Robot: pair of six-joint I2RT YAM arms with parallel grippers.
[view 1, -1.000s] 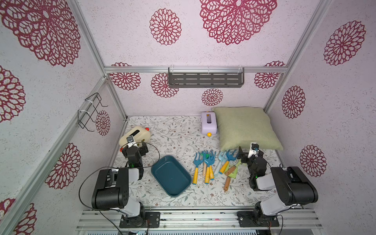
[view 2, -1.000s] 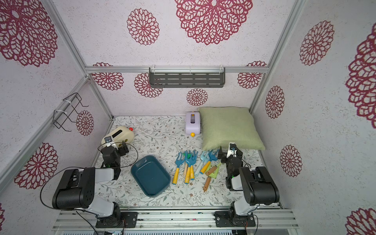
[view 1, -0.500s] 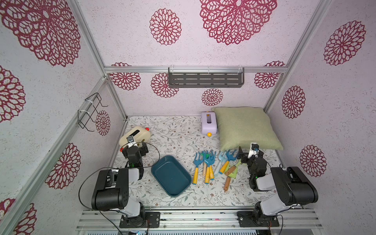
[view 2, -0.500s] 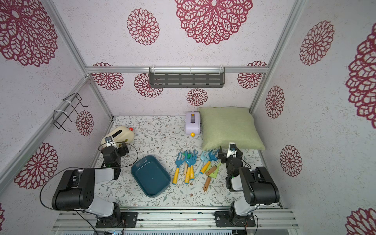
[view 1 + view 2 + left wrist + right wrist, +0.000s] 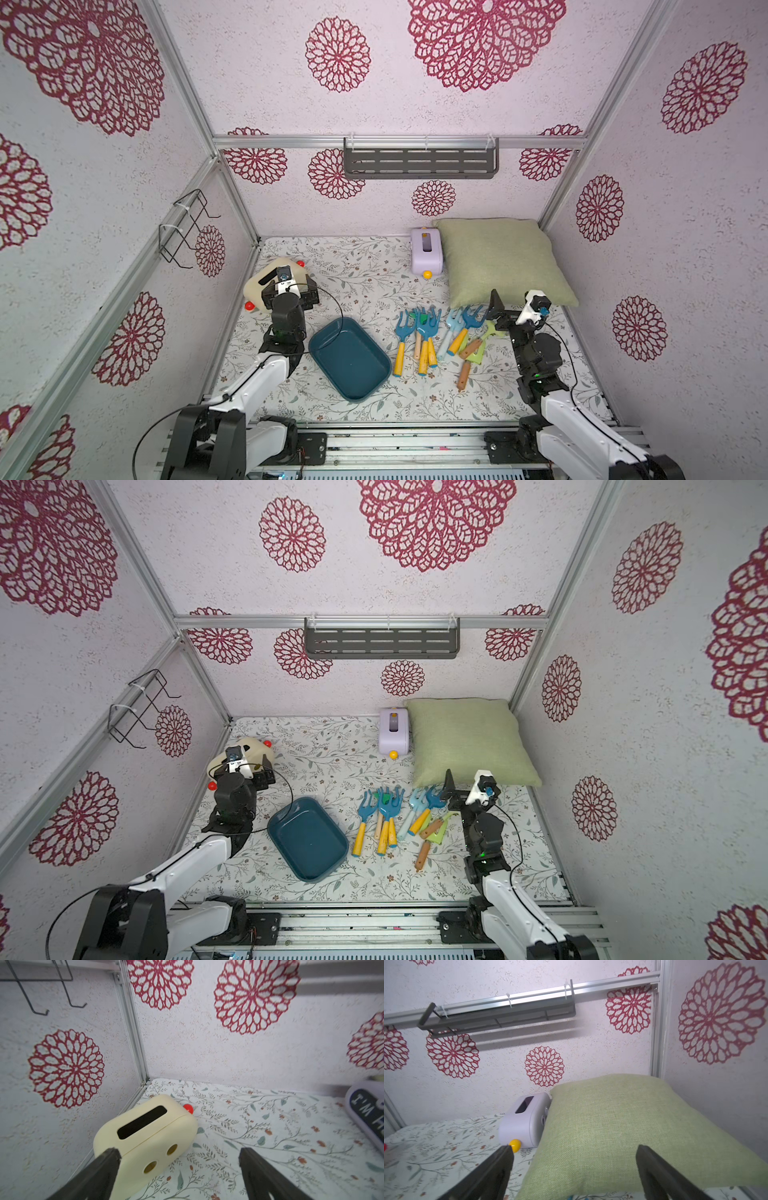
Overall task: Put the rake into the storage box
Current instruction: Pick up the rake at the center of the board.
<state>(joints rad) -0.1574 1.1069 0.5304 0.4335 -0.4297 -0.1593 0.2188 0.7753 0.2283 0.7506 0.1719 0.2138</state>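
Teal plastic, smooth and round-cornered, the one shallow storage box [image 5: 349,361] sits on the flowered mat [image 5: 365,282] between two arms, whose left gripper [image 5: 178,1155] and right gripper [image 5: 574,1153] both stand wide open and unladen. Just beside the box lies a loose heap of toy garden tools [image 5: 440,345], four with blue pronged heads, the rake [image 5: 429,328] among them, outside the box. Farther back stand one rounded cream box [image 5: 255,287] with a black slot, one lilac box [image 5: 426,259], one coarse-woven green cushion [image 5: 498,257] and, on the wall, one grey slotted shelf [image 5: 419,164].
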